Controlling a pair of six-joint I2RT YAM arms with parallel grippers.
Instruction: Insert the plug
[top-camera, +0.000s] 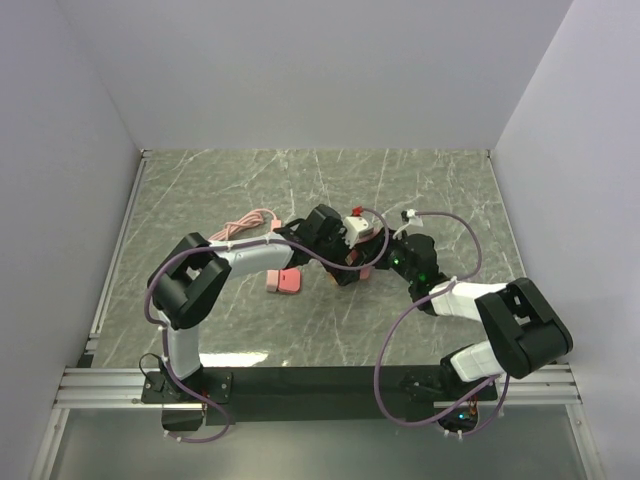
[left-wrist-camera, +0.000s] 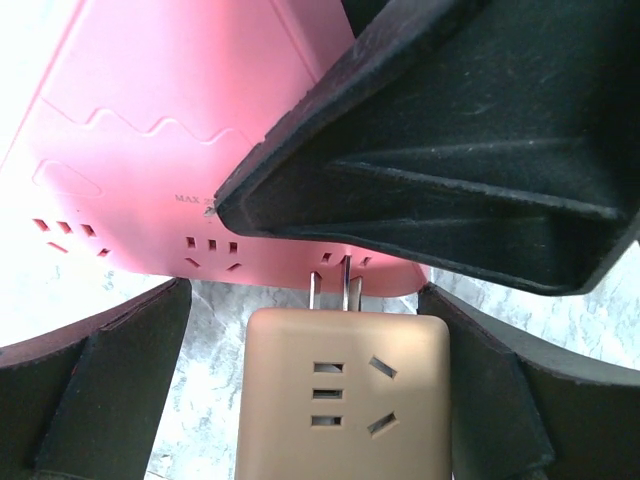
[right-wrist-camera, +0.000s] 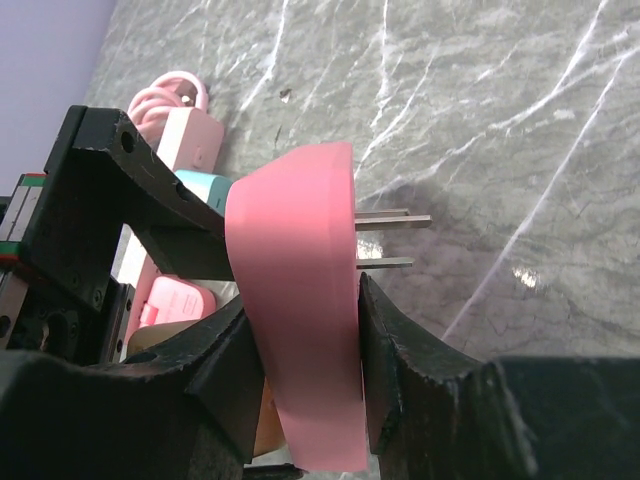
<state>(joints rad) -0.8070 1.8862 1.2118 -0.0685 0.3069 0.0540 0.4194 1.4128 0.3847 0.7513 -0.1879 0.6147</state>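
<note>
Left wrist view has the tan plug (left-wrist-camera: 345, 390) sitting between the left gripper (left-wrist-camera: 335, 420) fingers (left-wrist-camera: 100, 400), which are wide open. The right finger is against its side, and a sliver of marble shows along its left side. The plug's three metal prongs (left-wrist-camera: 345, 288) point up at the rightmost group of slots in the pink adapter (left-wrist-camera: 170, 130). Most of their length is still bare, and I cannot tell whether the tips have entered. From the right wrist, the right gripper (right-wrist-camera: 305, 330) is clamped on that pink adapter, whose own prongs (right-wrist-camera: 390, 240) jut out sideways above the table (right-wrist-camera: 500, 120). Behind it lie a pink power strip (right-wrist-camera: 190, 140) and its coiled cable (right-wrist-camera: 165, 95). Overhead, both grippers meet mid-table, with a small pink block (top-camera: 284, 281) lying just beside them.
</note>
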